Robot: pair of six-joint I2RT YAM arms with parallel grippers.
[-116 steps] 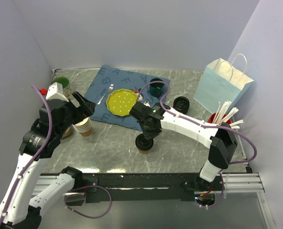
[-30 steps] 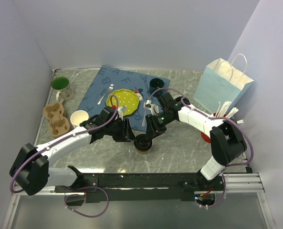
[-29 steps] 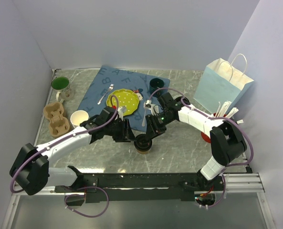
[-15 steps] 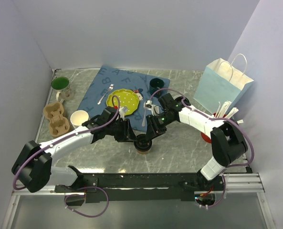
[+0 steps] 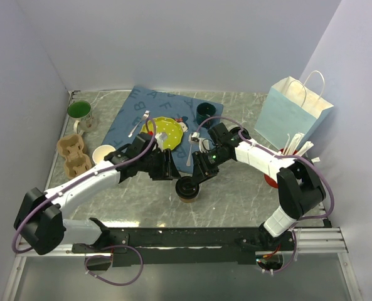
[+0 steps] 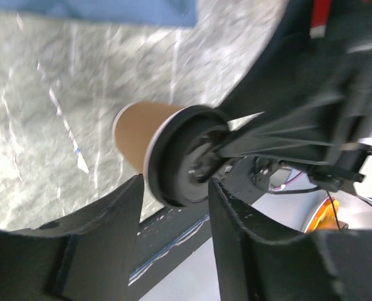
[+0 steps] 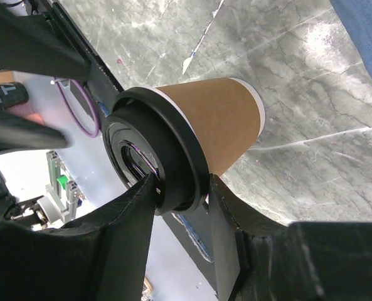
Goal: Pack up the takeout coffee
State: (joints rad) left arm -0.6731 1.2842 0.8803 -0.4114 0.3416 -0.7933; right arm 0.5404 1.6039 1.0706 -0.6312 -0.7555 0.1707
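The takeout coffee (image 5: pixel 187 188), a brown paper cup with a black lid, stands on the marble table near the front centre. My right gripper (image 5: pixel 196 177) reaches it from the right, and in the right wrist view (image 7: pixel 181 187) its two fingers are shut on the rim of the black lid (image 7: pixel 151 157). My left gripper (image 5: pixel 169 172) is just left of the cup and open. In the left wrist view (image 6: pixel 175 191) the cup (image 6: pixel 142 128) lies just beyond the spread fingertips, which do not touch it.
A light blue paper bag (image 5: pixel 293 113) stands at the right back. A red holder with straws (image 5: pixel 295 157) is beside it. A cardboard cup carrier (image 5: pixel 73 157), a lidless cup (image 5: pixel 104 153) and a green mug (image 5: pixel 80 113) are at the left. A yellow plate (image 5: pixel 165 130) lies on a blue mat (image 5: pixel 132 119).
My left arm swung from the far left to the cup's left side. In the last half second its gripper drew back slightly up and left. My right gripper stays on the lid.
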